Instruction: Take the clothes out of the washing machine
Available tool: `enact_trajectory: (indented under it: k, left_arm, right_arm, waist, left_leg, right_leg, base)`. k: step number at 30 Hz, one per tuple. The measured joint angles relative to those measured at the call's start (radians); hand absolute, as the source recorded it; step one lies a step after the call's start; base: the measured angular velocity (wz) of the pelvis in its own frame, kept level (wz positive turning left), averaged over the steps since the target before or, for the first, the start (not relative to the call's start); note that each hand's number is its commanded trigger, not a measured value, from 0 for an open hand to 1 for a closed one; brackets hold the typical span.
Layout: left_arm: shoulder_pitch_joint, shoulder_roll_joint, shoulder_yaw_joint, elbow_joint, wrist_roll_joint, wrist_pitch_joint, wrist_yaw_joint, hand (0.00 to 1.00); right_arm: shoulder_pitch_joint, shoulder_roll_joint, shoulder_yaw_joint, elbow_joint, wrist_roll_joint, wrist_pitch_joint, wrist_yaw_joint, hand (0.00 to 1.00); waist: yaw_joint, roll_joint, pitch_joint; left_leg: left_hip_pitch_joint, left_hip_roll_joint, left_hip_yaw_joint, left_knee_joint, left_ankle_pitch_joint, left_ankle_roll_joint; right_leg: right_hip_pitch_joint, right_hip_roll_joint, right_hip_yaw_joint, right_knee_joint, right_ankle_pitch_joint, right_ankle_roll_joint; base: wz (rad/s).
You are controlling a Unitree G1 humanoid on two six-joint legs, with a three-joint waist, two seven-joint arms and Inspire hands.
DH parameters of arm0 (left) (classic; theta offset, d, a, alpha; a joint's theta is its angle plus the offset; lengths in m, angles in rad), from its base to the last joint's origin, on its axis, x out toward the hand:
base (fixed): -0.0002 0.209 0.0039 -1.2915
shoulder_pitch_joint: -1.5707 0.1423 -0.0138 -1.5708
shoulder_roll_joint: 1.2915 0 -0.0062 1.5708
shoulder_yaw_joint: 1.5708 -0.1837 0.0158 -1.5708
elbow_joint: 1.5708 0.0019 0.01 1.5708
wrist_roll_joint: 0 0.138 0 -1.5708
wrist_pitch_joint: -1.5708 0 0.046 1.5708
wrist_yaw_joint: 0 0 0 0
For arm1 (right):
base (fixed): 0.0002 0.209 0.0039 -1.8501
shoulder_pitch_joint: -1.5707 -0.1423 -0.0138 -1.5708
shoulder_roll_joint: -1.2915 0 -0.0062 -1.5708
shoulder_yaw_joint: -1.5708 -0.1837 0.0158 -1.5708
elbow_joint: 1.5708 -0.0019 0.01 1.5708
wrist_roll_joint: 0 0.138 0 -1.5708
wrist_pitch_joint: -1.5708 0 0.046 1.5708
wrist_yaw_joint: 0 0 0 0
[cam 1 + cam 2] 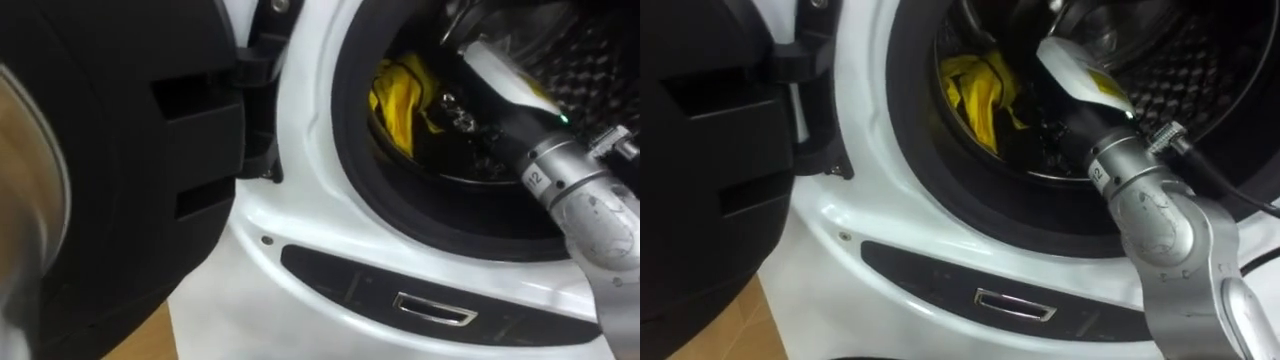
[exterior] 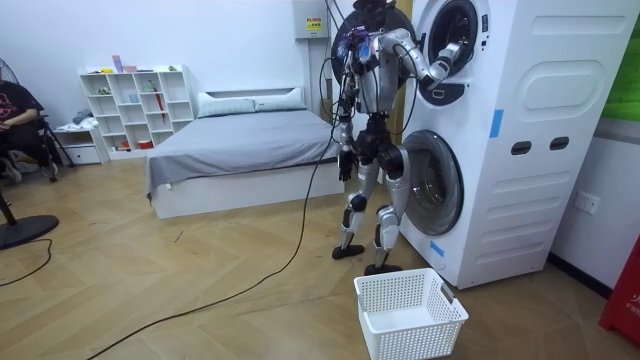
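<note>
The yellow cloth (image 1: 980,92) lies bunched inside the drum (image 1: 1205,70) of the upper washing machine (image 1: 300,230), at the upper middle of the eye views. Its folds run top to bottom, so its long axis is close to upright. Its broader part is at the top and its narrower end points down toward the drum's lower rim. It sits against the left side of the opening, just inside the dark door seal (image 1: 350,170).

The right hand (image 1: 1065,130) is inside the drum, just right of the cloth and at about the same height. The hand is open, but dark against the dark drum, so I cannot tell whether its fingers touch the cloth. The right forearm comes in from the lower right of the frame and rises to the upper left, with its silver wrist cuff level with the seal's inner edge.

The machine's black door (image 1: 110,170) stands swung open at the left of the frame.

In the room view the robot stands upright, close before two stacked machines, its right arm raised to shoulder height into the upper opening. Its left hand (image 2: 345,160) hangs low by its hip. A white basket (image 2: 410,312) sits on the wooden floor (image 2: 200,280) just before its feet.
</note>
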Motion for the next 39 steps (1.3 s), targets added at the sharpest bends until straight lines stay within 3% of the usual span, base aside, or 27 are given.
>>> enact_trajectory:
  k: [6, 12, 13, 15, 16, 20, 29, 36, 39]
  left_arm:
    - [0.0, 0.008, 0.002, 0.02, 0.0, 0.001, -0.007, 0.0]
    - [-0.004, 0.016, 0.0, 0.031, 0.0, 0.002, -0.021, 0.0]
    - [-0.004, 0.018, -0.001, 0.032, 0.0, 0.002, -0.021, 0.0]
    - [-0.004, 0.021, -0.002, 0.04, 0.0, 0.002, -0.022, 0.0]
    - [-0.007, 0.023, -0.002, 0.05, 0.0, 0.002, -0.023, 0.0]
    - [-0.009, 0.034, -0.002, 0.061, 0.0, 0.002, -0.023, 0.0]
    - [-0.013, 0.036, -0.022, 0.051, 0.0, 0.0, -0.016, 0.0]
    - [-0.014, 0.032, -0.021, 0.027, 0.0, 0.001, 0.002, 0.0]
    - [-0.013, 0.031, -0.021, 0.021, 0.0, 0.002, 0.01, 0.0]
  right_arm:
    - [-0.012, -0.006, -0.018, -0.001, -0.01, 0.015, 0.113, 0.0]
    - [-0.02, -0.022, -0.019, 0.033, 0.006, 0.019, 0.133, 0.0]
    - [-0.021, -0.022, -0.02, 0.04, 0.006, 0.018, 0.133, 0.15]
    - [-0.028, -0.022, -0.018, 0.056, 0.009, 0.018, 0.135, 0.92]
    - [-0.034, -0.022, -0.017, 0.066, 0.01, 0.017, 0.141, 1.0]
    - [-0.04, -0.022, -0.019, 0.076, 0.009, 0.016, 0.139, 1.0]
    - [-0.09, -0.021, -0.028, 0.098, 0.009, 0.009, 0.092, 1.0]
    - [-0.09, -0.022, -0.03, 0.09, 0.008, 0.008, 0.092, 1.0]
    - [-0.09, -0.022, -0.03, 0.091, 0.006, 0.01, 0.092, 1.0]
  waist:
    - [0.007, -0.008, -0.003]
    - [0.025, -0.016, -0.0011]
    - [0.028, -0.017, -0.0007]
    - [0.029, -0.017, -0.0002]
    - [0.03, -0.017, 0.0]
    - [0.03, -0.025, 0.0042]
    - [0.028, -0.024, 0.0036]
    - [0.022, -0.009, -0.0012]
    - [0.017, 0.001, 0.0006]
  left_leg:
    - [0.005, 0.0, -0.012, 0.0, 0.0, 0.0]
    - [0.006, -0.001, -0.01, 0.002, 0.0, 0.0]
    - [0.007, -0.001, -0.011, 0.002, 0.001, -0.001]
    - [0.011, -0.001, -0.013, 0.001, 0.001, -0.002]
    - [0.013, -0.001, -0.016, 0.001, 0.001, -0.002]
    - [0.014, -0.001, -0.028, 0.001, 0.002, -0.004]
    - [0.014, 0.0, -0.039, -0.001, 0.002, -0.004]
    - [0.014, 0.002, -0.041, -0.004, 0.002, -0.004]
    - [0.017, 0.002, -0.044, -0.005, 0.002, -0.004]
  right_leg:
    - [0.005, 0.0, 0.0, 0.0, 0.0, 0.0]
    - [0.009, -0.001, -0.001, -0.002, 0.0, 0.0]
    - [0.011, -0.001, -0.002, -0.002, 0.0, 0.0]
    - [0.014, -0.001, -0.004, -0.002, -0.001, -0.001]
    - [0.017, -0.001, -0.005, -0.002, -0.001, -0.001]
    - [0.021, -0.001, -0.01, -0.001, -0.002, -0.003]
    - [0.03, 0.0, -0.025, -0.016, -0.002, -0.002]
    - [0.031, 0.001, -0.027, -0.016, -0.002, -0.002]
    - [0.036, 0.001, -0.026, -0.016, -0.002, -0.002]
  base:
    - [0.01]
    - [0.0]
    - [0.0]
    - [0.03]
    - [0.05]
    - [0.06]
    - [0.02]
    - [0.0]
    - [0.03]
